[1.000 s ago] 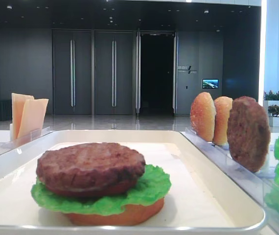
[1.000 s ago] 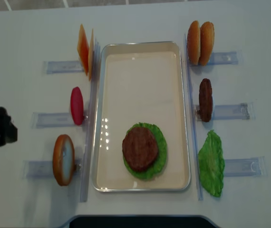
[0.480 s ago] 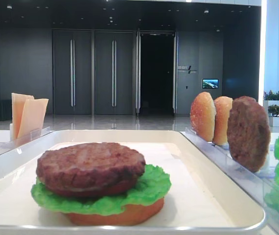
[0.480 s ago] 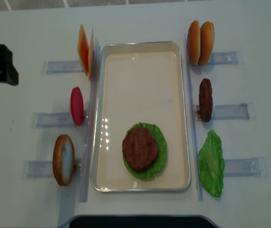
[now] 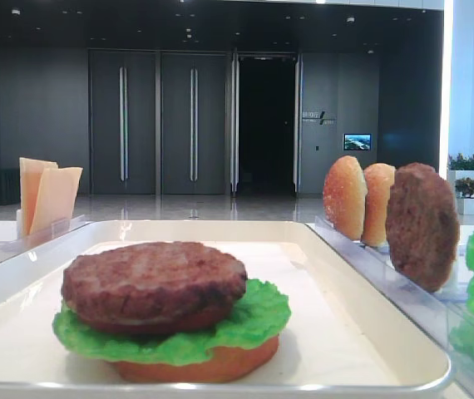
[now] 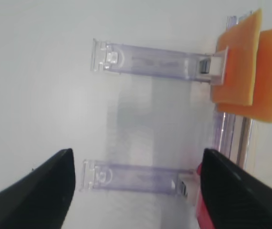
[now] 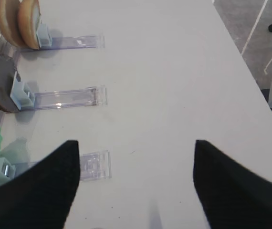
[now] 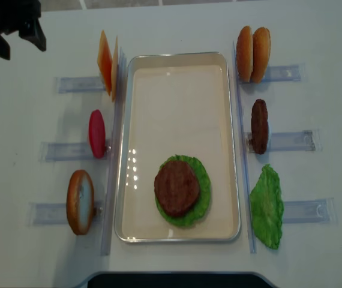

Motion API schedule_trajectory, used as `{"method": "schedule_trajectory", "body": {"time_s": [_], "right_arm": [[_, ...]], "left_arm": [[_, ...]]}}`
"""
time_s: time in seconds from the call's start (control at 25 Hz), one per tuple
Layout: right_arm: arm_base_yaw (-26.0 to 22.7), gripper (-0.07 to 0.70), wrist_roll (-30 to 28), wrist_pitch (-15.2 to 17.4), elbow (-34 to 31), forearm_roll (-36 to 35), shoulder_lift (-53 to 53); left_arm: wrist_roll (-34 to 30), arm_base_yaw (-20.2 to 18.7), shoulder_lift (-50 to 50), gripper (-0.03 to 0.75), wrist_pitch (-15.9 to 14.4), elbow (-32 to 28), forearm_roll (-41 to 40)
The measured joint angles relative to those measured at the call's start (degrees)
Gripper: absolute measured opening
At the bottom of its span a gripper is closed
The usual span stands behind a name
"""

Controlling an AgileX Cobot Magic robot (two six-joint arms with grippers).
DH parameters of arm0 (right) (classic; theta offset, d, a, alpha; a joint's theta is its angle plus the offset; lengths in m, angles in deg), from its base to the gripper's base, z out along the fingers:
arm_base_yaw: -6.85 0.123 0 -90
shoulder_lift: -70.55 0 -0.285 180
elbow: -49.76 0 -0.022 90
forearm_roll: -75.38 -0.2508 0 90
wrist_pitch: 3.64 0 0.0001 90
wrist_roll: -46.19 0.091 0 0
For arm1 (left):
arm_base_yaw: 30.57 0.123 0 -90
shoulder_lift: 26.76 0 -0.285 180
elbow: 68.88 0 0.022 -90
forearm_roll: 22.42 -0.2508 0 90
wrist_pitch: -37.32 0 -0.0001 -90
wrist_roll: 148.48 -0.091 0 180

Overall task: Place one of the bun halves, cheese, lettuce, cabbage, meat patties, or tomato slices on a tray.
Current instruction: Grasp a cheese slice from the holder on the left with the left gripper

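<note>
Above the table's far-left corner: we are holding the left gripper [image 8: 15, 27] with its jaws spread wide and nothing between them, both dark fingers [image 6: 36, 191] framing bare tabletop in the wrist view.
Just ahead of it: the cheese [image 6: 243, 71] is standing as two orange slices on edge in a clear holder rack [image 6: 150, 59], just beside the tray's [image 8: 177, 57] left rim.
Step in hand: we are judging this as the approach to the cheese, with no contact made.
On the tray: a meat patty [image 8: 176, 188] is lying on lettuce [image 8: 202, 187] over a bun base near the front end.
Next move: we are expecting it to call for lining the jaws across one thin slice and closing gently, so the neighbouring slice is not dragged along.
Left racks: a red slice [image 8: 96, 133] and a bun half [image 8: 80, 201] are waiting on edge.
Right side: the right gripper [image 7: 133, 191] is hanging released over the table [image 7: 174, 71], well apart from the spare buns [image 8: 252, 54], patty [image 8: 259, 126] and loose lettuce leaf [image 8: 267, 207].
</note>
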Motion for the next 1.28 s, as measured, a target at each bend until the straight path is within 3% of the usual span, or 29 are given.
{"method": "schedule_trajectory", "body": {"time_s": [0.28,0.64,1.12,1.28], "right_arm": [[0.00,0.505,0.00,0.00,0.00,0.00,0.00],[0.00,0.505,0.00,0.00,0.00,0.00,0.00],[0.00,0.505,0.00,0.00,0.00,0.00,0.00],[0.00,0.505,0.00,0.00,0.00,0.00,0.00]], "left_arm": [[0.00,-0.67,12.39,0.623,-0.64,12.04,0.00],[3.90,-6.61,24.97,0.623,-4.68,27.49,-2.22],[10.59,-17.91,26.27,0.623,-5.10,29.79,-3.30],[11.99,-19.96,26.27,0.623,-5.14,29.79,-4.16]]}}
